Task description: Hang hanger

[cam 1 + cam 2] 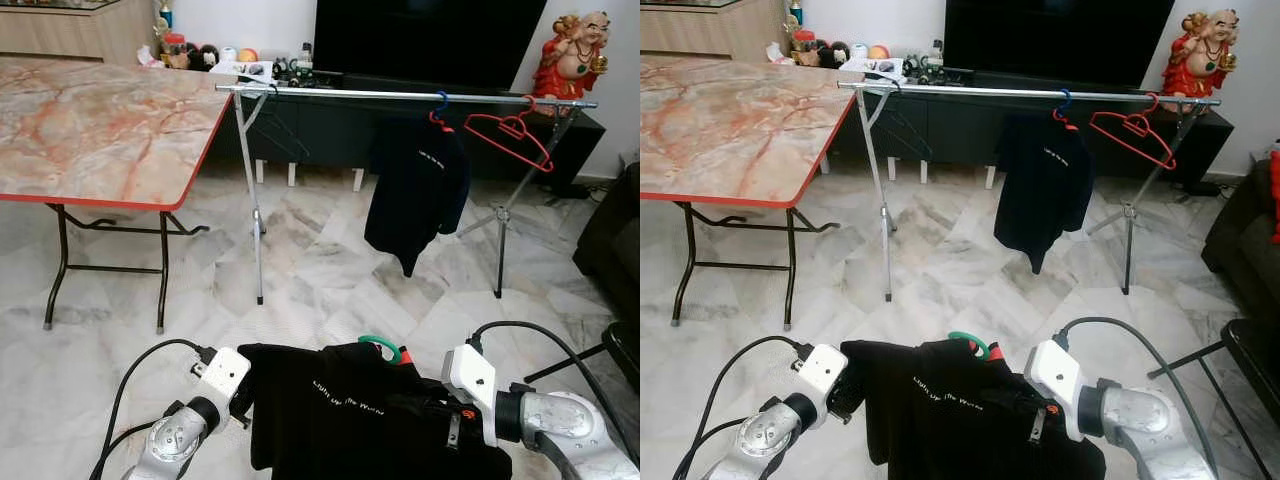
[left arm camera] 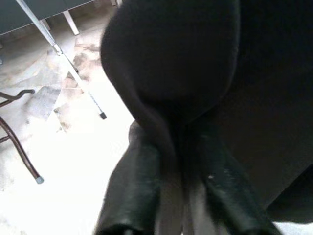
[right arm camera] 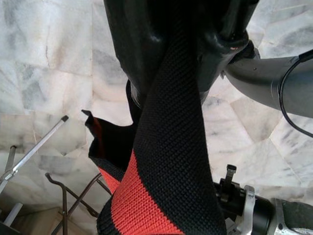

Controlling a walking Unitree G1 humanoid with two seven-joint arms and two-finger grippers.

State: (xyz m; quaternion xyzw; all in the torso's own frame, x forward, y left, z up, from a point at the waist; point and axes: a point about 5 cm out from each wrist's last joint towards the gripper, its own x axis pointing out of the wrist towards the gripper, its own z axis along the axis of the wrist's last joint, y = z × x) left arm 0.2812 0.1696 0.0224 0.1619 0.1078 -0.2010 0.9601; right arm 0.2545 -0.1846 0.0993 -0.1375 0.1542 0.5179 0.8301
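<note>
Both grippers hold a black T-shirt (image 1: 370, 420) on a green hanger (image 1: 382, 346) low before the clothes rail (image 1: 400, 95): left gripper (image 2: 178, 161) and right gripper (image 3: 181, 73) fingers clamped on fabric.

Even, soft indoor light fills both head views, and they are sharp from near to far. The marble floor (image 1: 330, 270) carries a pale sheen, and the rail (image 1: 400, 95) shows thin bright highlights. Shadows under the table (image 1: 90, 120) are faint and diffuse. The TV (image 1: 430, 40) at the far wall is a flat dark patch. In the left wrist view the floor is blown out to white and the close black shirt (image 2: 186, 73) is blurred, without detail. The right wrist view is bright; its cloth weave is crisp, with glossy glints on the black fingers (image 3: 220, 29).
</note>
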